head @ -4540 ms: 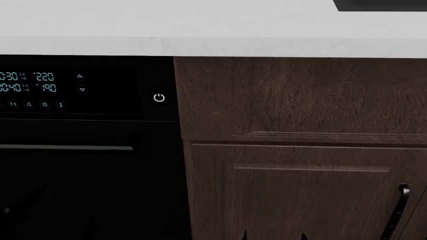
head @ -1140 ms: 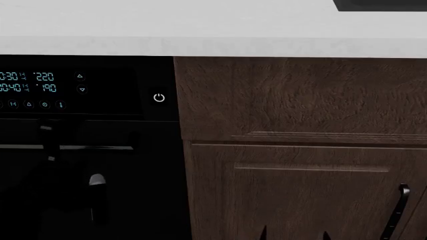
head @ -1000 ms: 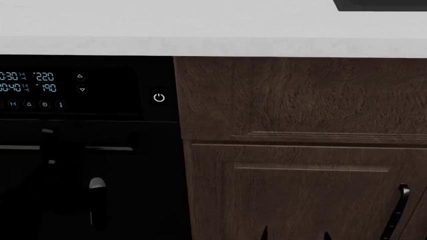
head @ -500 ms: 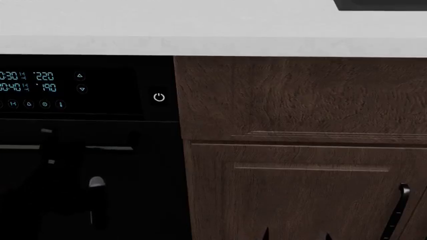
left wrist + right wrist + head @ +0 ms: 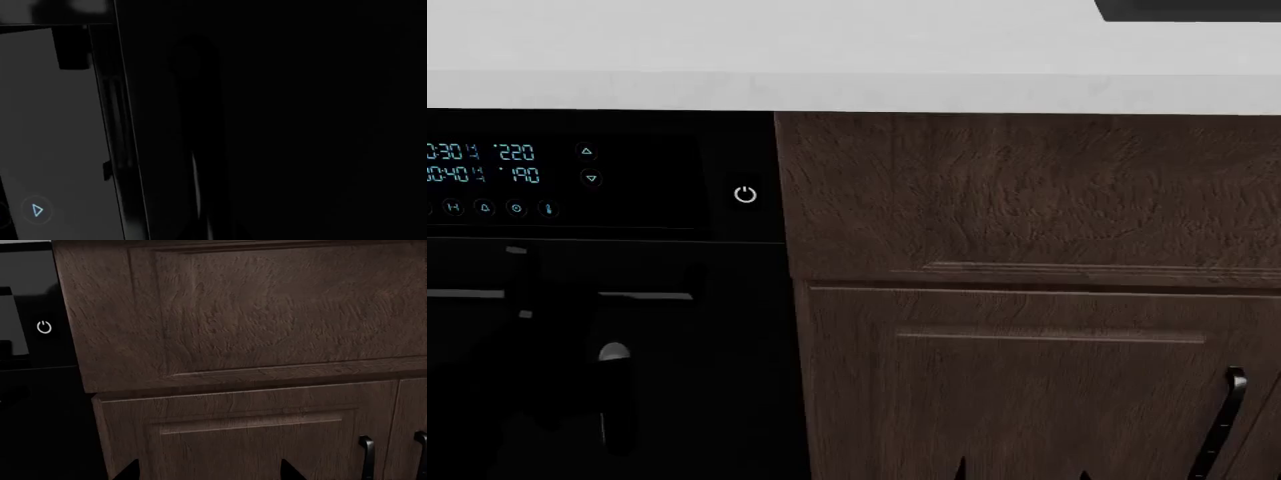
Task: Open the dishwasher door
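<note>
The dishwasher door point(image 5: 714, 380) is the glossy black panel at the left of the head view, under a control strip point(image 5: 641, 170) with cyan digits and a white power symbol point(image 5: 745, 194). Its thin silver bar handle point(image 5: 647, 295) runs level across it. My black left gripper point(image 5: 554, 295) sits over the bar and hides a stretch of it; its jaws are lost against the black. The left wrist view is mostly dark door surface point(image 5: 300, 125), with the grey control strip at the left. My right gripper point(image 5: 208, 472) is open and empty, facing the brown cabinet; its tips also show in the head view point(image 5: 1021, 472).
A white countertop point(image 5: 827, 60) runs above. To the right of the dishwasher are a dark brown wood-grain drawer front point(image 5: 1028, 190) and cabinet door point(image 5: 1028, 380) with a black handle point(image 5: 1228, 420). The power symbol point(image 5: 44, 327) shows in the right wrist view.
4.5 s ago the handle was uncovered. By about 1 s ago my left gripper was over it, and it has since crept slightly upward. The right gripper has barely moved.
</note>
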`<state>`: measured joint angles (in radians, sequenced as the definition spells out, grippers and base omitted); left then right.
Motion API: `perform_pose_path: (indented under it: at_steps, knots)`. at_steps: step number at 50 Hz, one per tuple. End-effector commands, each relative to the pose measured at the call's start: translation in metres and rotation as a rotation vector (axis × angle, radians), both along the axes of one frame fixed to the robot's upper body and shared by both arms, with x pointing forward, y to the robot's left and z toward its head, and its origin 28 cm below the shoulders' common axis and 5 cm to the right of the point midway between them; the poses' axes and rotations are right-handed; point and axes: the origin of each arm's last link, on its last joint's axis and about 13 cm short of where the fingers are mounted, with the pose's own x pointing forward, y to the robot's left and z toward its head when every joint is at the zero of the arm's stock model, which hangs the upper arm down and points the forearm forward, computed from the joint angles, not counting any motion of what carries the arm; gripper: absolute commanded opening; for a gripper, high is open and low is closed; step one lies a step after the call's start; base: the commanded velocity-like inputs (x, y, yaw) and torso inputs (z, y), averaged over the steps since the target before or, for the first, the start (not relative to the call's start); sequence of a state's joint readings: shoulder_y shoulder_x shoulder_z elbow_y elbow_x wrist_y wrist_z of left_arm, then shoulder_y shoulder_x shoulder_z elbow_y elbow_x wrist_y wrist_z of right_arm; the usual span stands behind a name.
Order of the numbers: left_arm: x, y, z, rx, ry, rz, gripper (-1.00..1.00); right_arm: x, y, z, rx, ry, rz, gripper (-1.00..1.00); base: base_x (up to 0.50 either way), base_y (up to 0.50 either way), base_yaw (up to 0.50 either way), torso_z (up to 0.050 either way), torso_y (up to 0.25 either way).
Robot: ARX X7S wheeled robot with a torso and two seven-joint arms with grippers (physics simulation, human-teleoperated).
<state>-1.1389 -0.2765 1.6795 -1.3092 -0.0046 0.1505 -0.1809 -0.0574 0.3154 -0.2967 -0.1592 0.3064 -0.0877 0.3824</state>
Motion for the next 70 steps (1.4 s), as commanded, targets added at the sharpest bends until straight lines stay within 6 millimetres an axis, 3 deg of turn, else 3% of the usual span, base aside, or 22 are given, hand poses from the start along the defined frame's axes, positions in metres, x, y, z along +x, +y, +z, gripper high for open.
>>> perform_pose_path:
  at_steps: [1, 24, 51, 70]
  knots:
    - [-0.002, -0.007, -0.007, 0.058, 0.089, -0.078, -1.0, 0.0, 0.0, 0.0, 0.003, -0.002, 0.0, 1.0, 0.0, 0.0, 0.0, 0.0, 0.0]
    - [-0.01, 0.0, -0.014, 0.088, 0.133, -0.172, -1.0, 0.003, 0.003, -0.002, 0.007, -0.002, 0.015, 1.0, 0.0, 0.0, 0.0, 0.0, 0.0]
    - [-0.055, 0.003, 0.004, 0.078, 0.358, -0.217, -1.0, 0.0, 0.003, -0.002, 0.014, -0.006, 0.016, 1.0, 0.0, 0.0, 0.0, 0.0, 0.0]
    - [-0.077, 0.007, 0.012, 0.06, 0.463, -0.207, -1.0, 0.001, 0.004, -0.002, 0.016, -0.012, 0.018, 1.0, 0.0, 0.0, 0.0, 0.0, 0.0]
